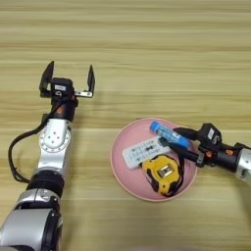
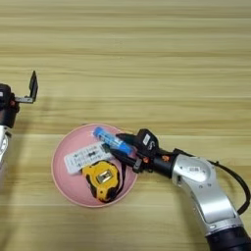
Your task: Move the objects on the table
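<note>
Across the table (image 1: 147, 49), the pink plate (image 1: 122, 169) sat at 5 o'clock, holding the white remote (image 1: 142, 152) and the tape measure (image 1: 164, 172). Right gripper (image 2: 116, 145) was opening to release the blue-and-white tube (image 1: 168, 134) over the plate's 1 o'clock rim. Left gripper (image 1: 67, 80) hovered at 10 o'clock, fingers spread, empty.

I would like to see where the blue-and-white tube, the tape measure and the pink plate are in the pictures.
blue-and-white tube (image 1: 168, 134), left eye view, middle of its blue body.
tape measure (image 1: 163, 173), left eye view, centre of its yellow case.
pink plate (image 2: 62, 180), right eye view, bare lower left part inside the rim.
</note>
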